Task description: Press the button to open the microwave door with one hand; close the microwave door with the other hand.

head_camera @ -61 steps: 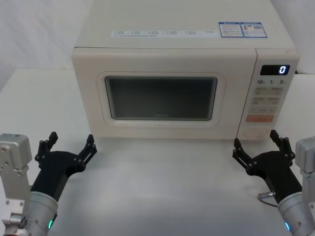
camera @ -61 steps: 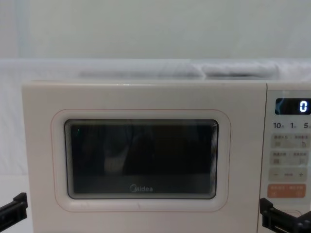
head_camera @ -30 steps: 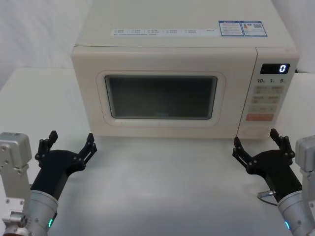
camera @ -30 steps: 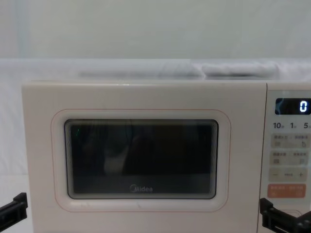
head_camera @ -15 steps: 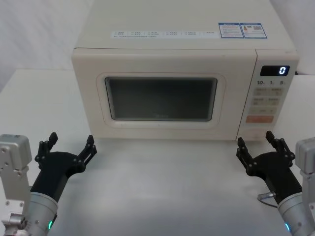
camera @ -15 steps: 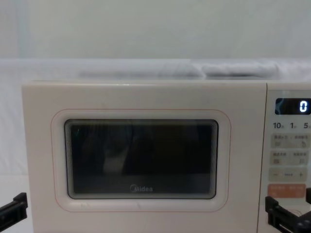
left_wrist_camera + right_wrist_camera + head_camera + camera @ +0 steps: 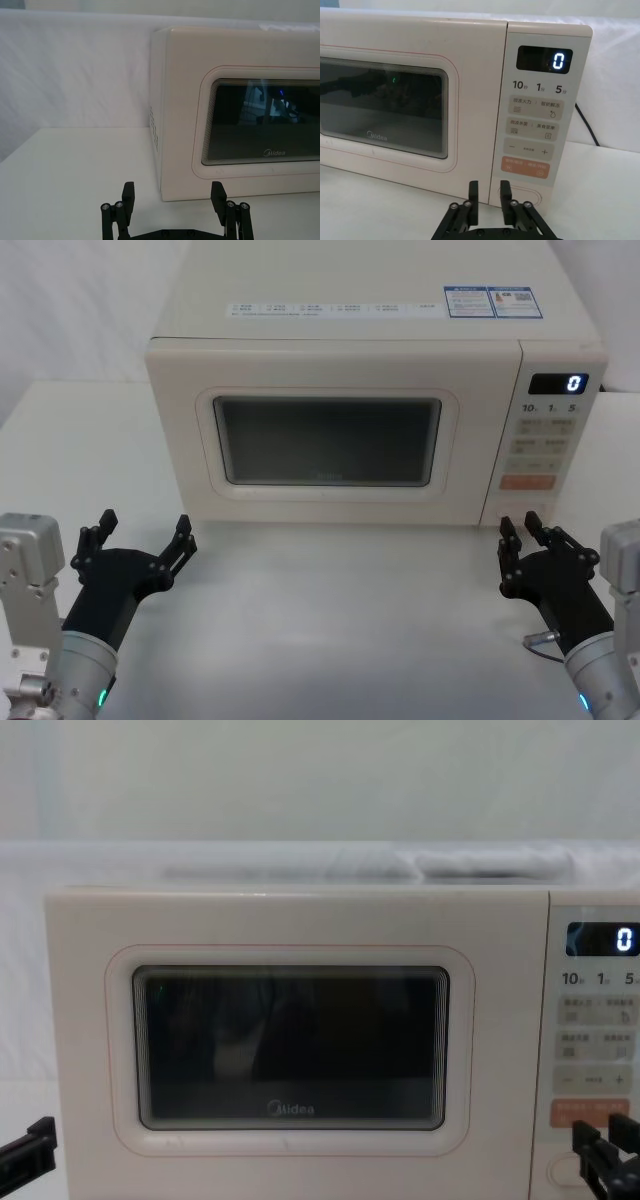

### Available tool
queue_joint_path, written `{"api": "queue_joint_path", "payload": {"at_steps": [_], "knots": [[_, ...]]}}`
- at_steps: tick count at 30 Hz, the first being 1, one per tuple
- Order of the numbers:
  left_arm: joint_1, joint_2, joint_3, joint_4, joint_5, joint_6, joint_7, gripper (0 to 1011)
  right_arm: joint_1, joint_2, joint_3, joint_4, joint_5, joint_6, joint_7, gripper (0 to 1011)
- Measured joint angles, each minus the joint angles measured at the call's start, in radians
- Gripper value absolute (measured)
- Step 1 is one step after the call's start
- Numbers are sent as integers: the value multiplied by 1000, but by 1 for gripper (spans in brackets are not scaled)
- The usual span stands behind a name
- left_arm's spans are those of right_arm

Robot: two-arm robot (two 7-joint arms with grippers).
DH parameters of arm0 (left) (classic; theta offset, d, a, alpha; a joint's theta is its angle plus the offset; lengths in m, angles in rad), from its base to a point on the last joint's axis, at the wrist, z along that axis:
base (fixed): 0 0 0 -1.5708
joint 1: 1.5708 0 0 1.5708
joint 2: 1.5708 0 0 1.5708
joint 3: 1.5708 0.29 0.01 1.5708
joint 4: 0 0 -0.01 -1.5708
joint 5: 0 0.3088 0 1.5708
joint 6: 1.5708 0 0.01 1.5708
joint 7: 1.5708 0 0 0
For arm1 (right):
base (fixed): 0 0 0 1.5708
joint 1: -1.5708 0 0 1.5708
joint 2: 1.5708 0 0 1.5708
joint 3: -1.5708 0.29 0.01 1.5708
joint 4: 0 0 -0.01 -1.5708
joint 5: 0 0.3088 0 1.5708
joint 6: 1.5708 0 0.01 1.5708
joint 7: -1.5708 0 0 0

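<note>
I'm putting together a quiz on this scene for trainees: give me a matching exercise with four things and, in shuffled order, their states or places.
Things:
1. microwave door
2. left hand
3. right hand
4. display

States or places:
A. fingers nearly together, just in front of the button
B. closed flush
C. shows 0
D. fingers spread wide, above the table by the door's lower left corner

Pairs: 1-B, 2-D, 3-A, 4-C

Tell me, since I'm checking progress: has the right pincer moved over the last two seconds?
Yes. The right pincer has narrowed its fingers but stayed in place, lined up below the orange key.
</note>
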Motion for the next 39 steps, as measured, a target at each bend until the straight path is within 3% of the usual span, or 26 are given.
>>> {"api": "queue_joint_path", "payload": {"at_steps": [11, 39], "knots": [[0, 0, 0, 0, 0, 0, 0, 1001, 0, 0, 0, 0, 0, 0, 0, 0], [0, 0, 0, 0, 0, 0, 0, 1001, 1, -2, 3, 0, 1, 5, 4, 0]]}}
